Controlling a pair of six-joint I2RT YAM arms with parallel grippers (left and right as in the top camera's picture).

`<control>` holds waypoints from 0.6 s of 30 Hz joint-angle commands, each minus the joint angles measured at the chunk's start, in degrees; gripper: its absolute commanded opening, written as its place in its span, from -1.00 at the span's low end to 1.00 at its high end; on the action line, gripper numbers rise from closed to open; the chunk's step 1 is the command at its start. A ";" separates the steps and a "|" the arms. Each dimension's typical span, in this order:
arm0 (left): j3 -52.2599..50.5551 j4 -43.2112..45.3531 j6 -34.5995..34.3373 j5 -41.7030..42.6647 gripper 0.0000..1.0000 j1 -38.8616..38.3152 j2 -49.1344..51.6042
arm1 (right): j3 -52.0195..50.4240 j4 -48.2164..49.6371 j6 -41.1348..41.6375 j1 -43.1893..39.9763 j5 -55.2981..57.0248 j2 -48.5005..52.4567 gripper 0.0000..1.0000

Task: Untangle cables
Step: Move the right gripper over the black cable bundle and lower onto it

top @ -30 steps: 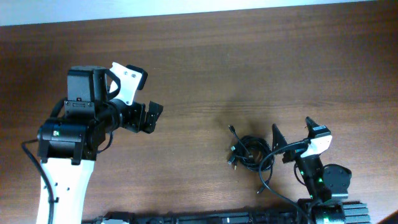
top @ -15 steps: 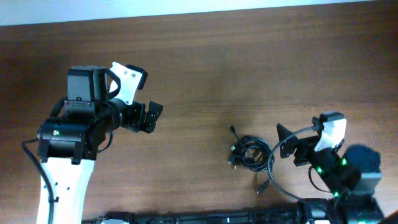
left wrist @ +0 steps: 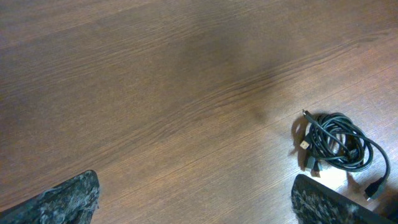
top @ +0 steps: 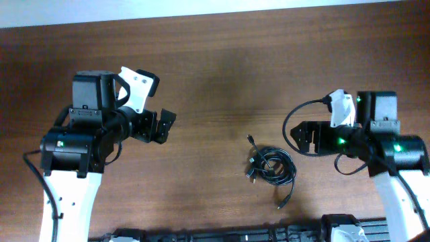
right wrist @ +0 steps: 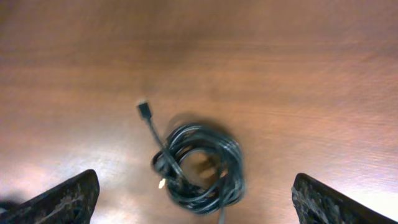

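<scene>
The cables lie in one tangled coil on the table, right of centre, near its front edge. Both sets of jaws stand wide, holding nothing. The right gripper hovers near the coil, and the left gripper is well apart across bare wood.

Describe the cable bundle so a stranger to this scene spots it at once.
On the brown wooden table, right of centre, near the right gripper, lies a coil of thin black cables. Unlike the wires on the arms, it lies loose, plug ends sticking out.
</scene>
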 commanded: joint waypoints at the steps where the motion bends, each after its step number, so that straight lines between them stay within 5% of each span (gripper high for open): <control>1: 0.98 -0.02 0.87 -0.17 0.98 -0.17 0.17 | 0.96 -1.92 -1.18 0.31 -7.89 4.15 0.98; 5: 0.98 0.02 0.90 -0.17 0.98 -0.17 0.17 | 0.87 -6.78 -6.84 0.31 -6.84 8.50 0.97; 18: 0.98 0.61 0.87 -0.17 0.98 -0.17 0.17 | 0.46 -6.69 -6.67 0.37 -4.17 21.03 0.93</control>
